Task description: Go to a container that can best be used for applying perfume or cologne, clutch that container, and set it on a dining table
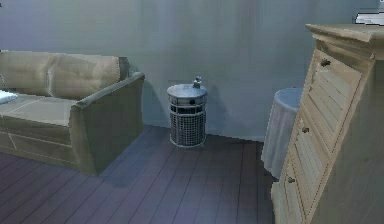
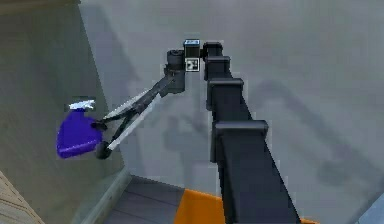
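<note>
In the arm side view, a violet-blue bottle (image 2: 74, 136) with a pale nozzle on top hangs at the far end of my gripper (image 2: 99, 137). It is clear of every surface, with a brownish panel behind it, so the gripper holds it. The thin fingers (image 2: 130, 108) slant down to the left from the gripper's dark body (image 2: 176, 74). The dark arm (image 2: 240, 150) rises from the bottom edge to the two white marker squares (image 2: 200, 55).
The forward view has a tan sofa (image 1: 65, 105) at the left and a grey slatted bin (image 1: 187, 115) against the back wall. A round white-draped side table (image 1: 283, 130) stands beside a tall wooden dresser (image 1: 335, 130) at the right. Dark plank floor (image 1: 180, 185) lies between them.
</note>
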